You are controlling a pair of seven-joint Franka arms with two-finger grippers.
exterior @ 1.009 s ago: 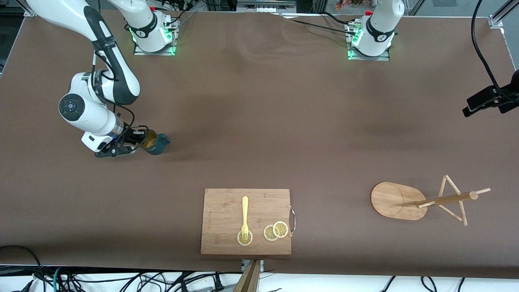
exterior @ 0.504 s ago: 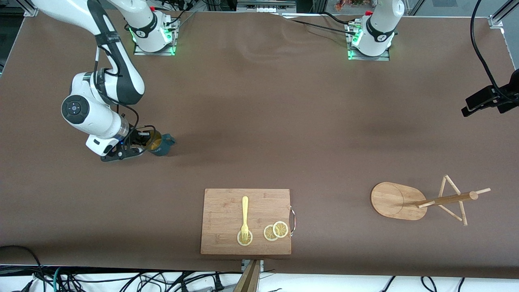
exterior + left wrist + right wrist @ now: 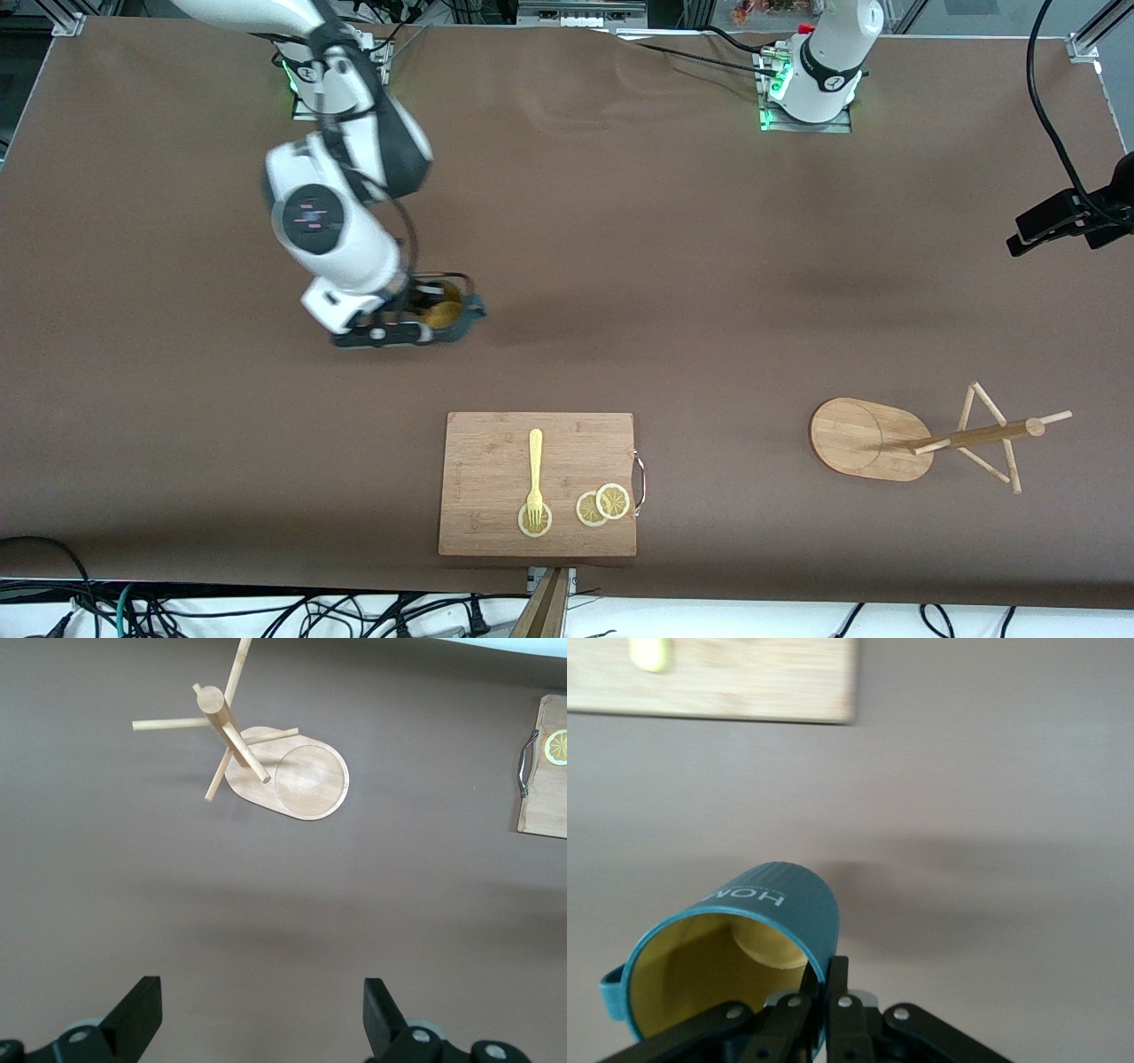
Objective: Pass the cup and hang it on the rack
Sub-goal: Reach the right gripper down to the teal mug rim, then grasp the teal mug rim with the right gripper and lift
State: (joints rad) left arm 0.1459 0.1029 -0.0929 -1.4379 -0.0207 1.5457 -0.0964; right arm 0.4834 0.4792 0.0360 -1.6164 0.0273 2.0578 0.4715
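Cup [image 3: 447, 310] is travelling off the table, rim pinched by the right gripper [image 3: 416, 321], heading three o'clock toward handover. Left gripper [image 3: 257, 1028] is waiting spread wide, empty, high above bare table.

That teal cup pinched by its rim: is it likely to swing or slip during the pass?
Probably stiff, but the right gripper pinches only one spot on the rim of the cup, so it may pivot. It hangs tilted; the wall could slip.

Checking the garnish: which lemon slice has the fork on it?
The lone lemon slice under the fork's tines; the other two slices overlap beside it, nearer the board's metal handle.
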